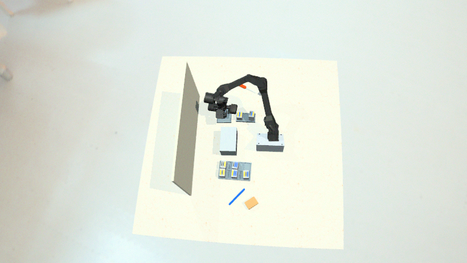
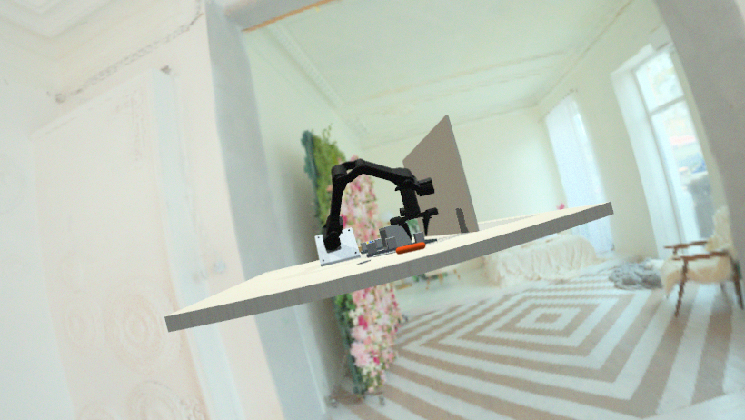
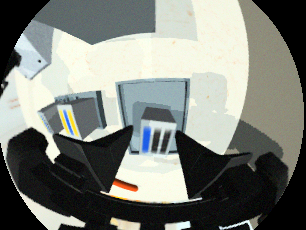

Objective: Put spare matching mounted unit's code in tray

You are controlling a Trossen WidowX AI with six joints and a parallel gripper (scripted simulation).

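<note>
The spare [image 3: 158,132], a grey block with a blue and two black stripes on a white label, stands at the near part of the grey tray [image 3: 120,100] [image 1: 224,122] in the wrist view. My gripper [image 3: 154,131] [image 2: 415,232] is open around it, with a narrow gap beside each finger. Whether its underside rests fully on the tray floor is hard to tell. The larger rack [image 1: 249,179] holds several striped spares and has an empty place at its back right corner. The small rack [image 1: 245,119] beside the tray holds two striped units; the printed code is not readable.
A tall grey panel [image 1: 187,130] [image 2: 442,182] stands left of the tray. A pale box [image 1: 228,138] stands between tray and larger rack. A red-handled tool [image 1: 242,86] [image 2: 411,248] lies behind. A blue stick [image 1: 237,196] and an orange block [image 1: 251,202] lie in front.
</note>
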